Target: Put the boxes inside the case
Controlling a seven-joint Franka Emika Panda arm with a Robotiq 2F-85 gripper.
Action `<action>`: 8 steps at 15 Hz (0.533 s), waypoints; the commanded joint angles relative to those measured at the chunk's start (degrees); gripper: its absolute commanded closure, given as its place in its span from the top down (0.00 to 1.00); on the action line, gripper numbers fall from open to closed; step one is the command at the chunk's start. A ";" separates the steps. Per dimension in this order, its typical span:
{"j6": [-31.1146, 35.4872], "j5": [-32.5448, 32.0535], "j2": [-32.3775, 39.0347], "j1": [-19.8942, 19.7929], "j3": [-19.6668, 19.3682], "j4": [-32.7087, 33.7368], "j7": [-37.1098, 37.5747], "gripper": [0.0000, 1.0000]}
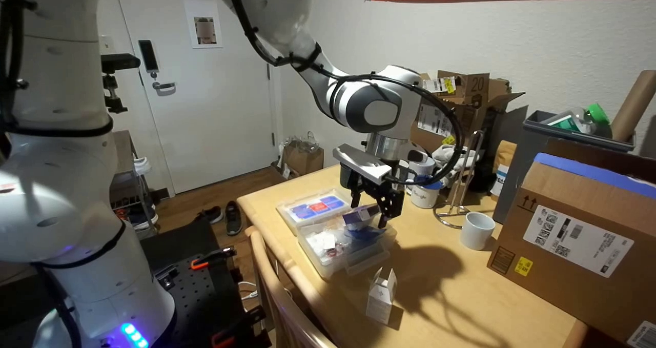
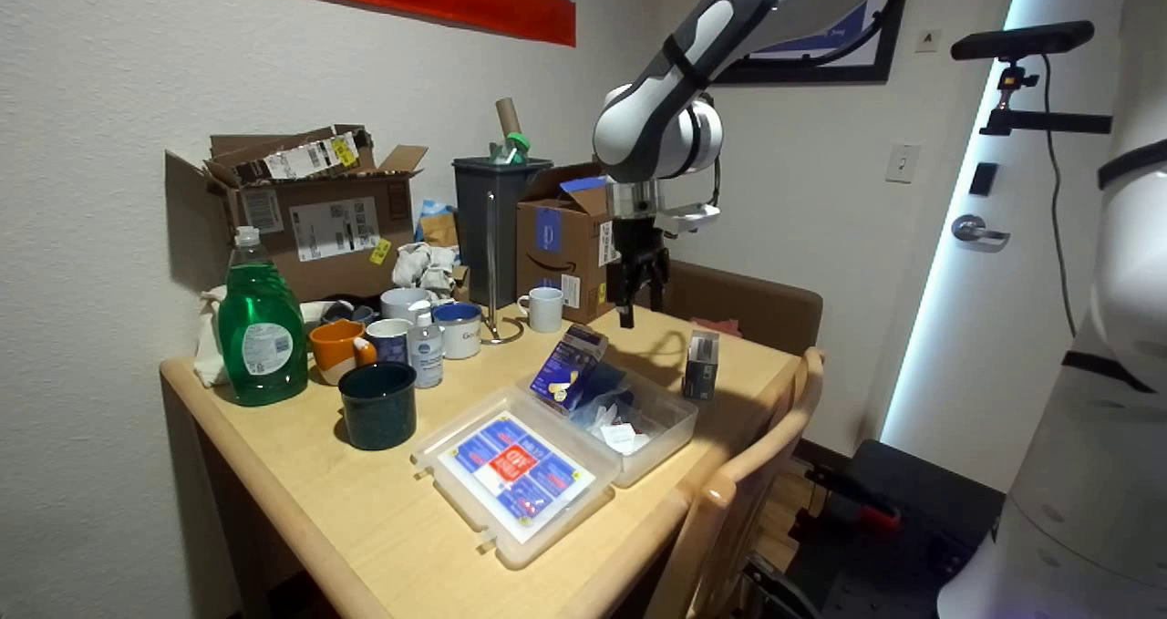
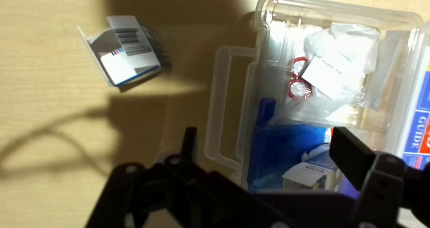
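Note:
The clear plastic case (image 1: 313, 253) lies open on the table in both exterior views; its lid half (image 2: 511, 560) holds a blue, white and red guide sheet. The other half (image 3: 336, 4) holds plastic bags and blue items. The dark blue carton (image 2: 567, 368) sits tilted in this half, its flap open in the wrist view (image 3: 322, 162). The whitish-grey carton (image 1: 380, 299) stands upright on the table beside the case, top flaps open; it also shows in the wrist view (image 3: 136, 50). My gripper (image 1: 368, 216) is open and empty above the case, fingers apart (image 3: 265, 132), not holding the blue carton.
A white mug (image 1: 476, 231) and a metal stand (image 1: 452, 219) stand behind the case. A large brown cardboard box (image 1: 566, 245) is on the table. Several mugs and a green soap bottle (image 2: 264, 327) stand along the wall. A wooden chair (image 1: 279, 291) is against the table edge.

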 commanded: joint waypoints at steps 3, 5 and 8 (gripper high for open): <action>-3.30 -1.10 -1.95 -0.41 -2.88 -1.46 2.43 1.00; -3.22 -1.52 -2.13 -0.73 -3.85 -2.00 2.28 1.00; -2.66 -1.80 -2.09 -1.43 -4.97 -2.38 1.27 1.00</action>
